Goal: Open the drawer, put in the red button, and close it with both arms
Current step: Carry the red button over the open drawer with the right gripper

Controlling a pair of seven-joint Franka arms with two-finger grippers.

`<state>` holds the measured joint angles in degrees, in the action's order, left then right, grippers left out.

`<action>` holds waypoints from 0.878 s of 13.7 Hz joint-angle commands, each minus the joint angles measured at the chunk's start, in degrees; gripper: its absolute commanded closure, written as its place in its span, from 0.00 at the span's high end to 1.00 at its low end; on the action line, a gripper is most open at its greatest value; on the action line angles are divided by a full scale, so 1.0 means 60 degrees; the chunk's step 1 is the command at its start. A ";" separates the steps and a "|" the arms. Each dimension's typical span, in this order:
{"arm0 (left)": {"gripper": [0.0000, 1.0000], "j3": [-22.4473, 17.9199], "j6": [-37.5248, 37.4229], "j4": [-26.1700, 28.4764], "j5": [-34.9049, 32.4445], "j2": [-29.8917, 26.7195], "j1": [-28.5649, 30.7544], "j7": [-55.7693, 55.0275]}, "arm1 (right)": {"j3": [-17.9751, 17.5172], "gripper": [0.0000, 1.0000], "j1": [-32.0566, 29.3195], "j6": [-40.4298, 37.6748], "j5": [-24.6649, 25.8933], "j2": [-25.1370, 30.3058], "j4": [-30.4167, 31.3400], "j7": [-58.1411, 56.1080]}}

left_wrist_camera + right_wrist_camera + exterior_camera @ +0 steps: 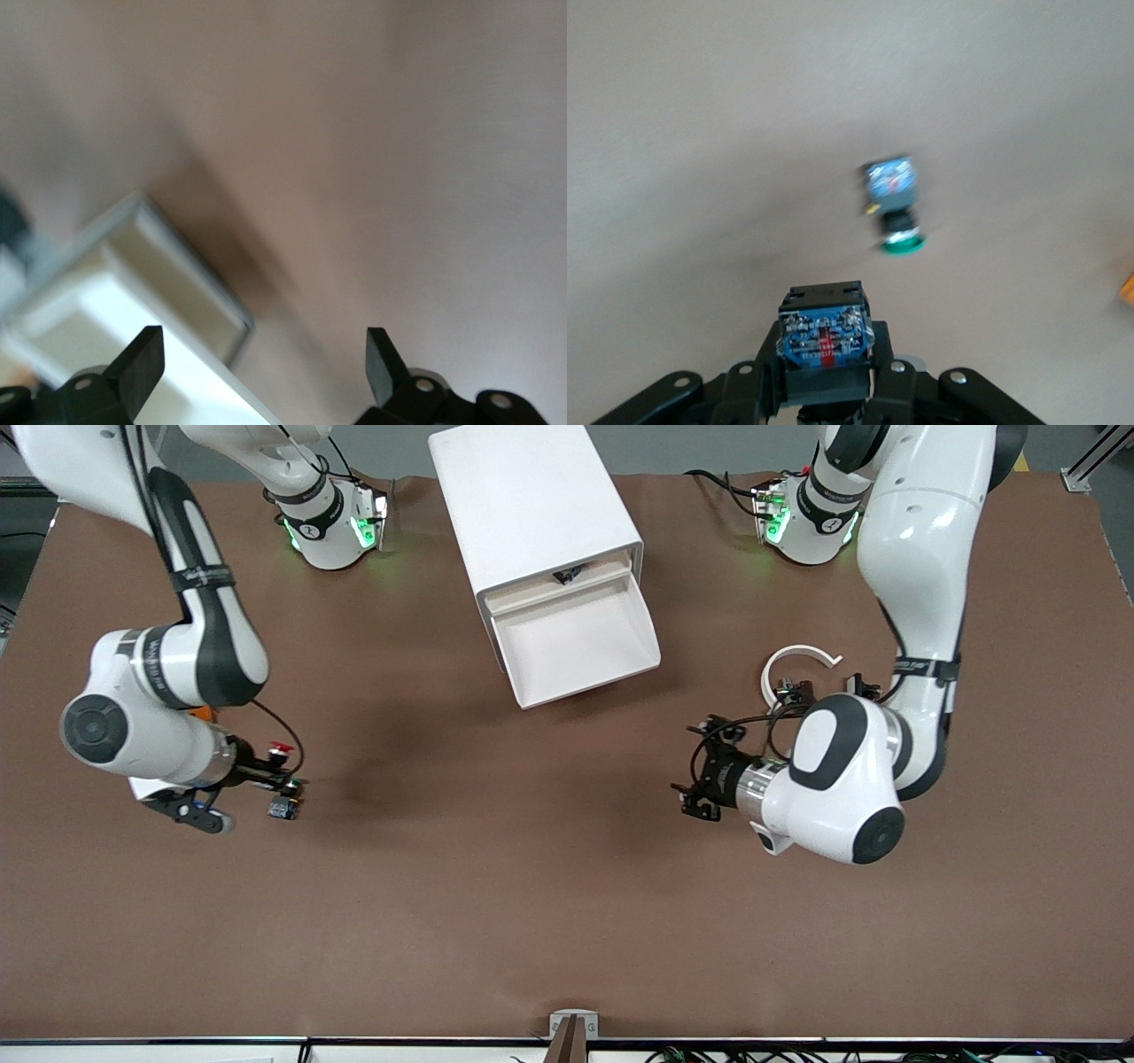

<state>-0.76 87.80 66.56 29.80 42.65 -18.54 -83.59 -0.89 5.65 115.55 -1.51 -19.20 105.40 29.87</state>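
Observation:
The white cabinet (532, 505) stands at the table's middle. Its cream-white drawer (576, 638) is pulled out and looks empty, and a corner of it shows in the left wrist view (133, 292). My right gripper (276, 769) is shut on the red button (280, 749) over the table at the right arm's end. In the right wrist view the button's blue base (824, 332) sits between the gripper's (824, 359) fingers. The green-capped button (292, 793) lies on the table just below it (893, 208). My left gripper (695, 779) is open and empty (263, 372) over bare table toward the left arm's end.
A white open ring (797, 666) lies on the table by the left arm. A small orange object (205, 713) lies under the right arm. The top drawer's black handle (567, 576) shows above the open drawer.

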 commanded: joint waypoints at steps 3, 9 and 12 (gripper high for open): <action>1.00 -0.0533 0.0015 0.0273 -0.2734 -0.1438 -0.0104 0.4123 | 0.0075 0.00 0.1911 -0.0639 -0.0392 0.0388 -0.0557 0.3174; 1.00 -0.0562 -0.0306 0.0493 -0.3311 -0.2142 0.0803 0.8200 | 0.0089 0.00 0.4255 -0.0714 -0.0407 0.0359 -0.1263 0.6940; 1.00 -0.0504 -0.0307 0.0624 -0.4144 -0.2581 0.0790 0.8876 | 0.0089 0.00 0.5121 -0.0641 -0.0407 0.0344 -0.1380 0.8334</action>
<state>-4.21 86.24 67.59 8.22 30.63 -12.94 -32.49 -1.16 33.89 112.10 -3.32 -17.33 97.99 75.79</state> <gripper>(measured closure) 0.000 0.595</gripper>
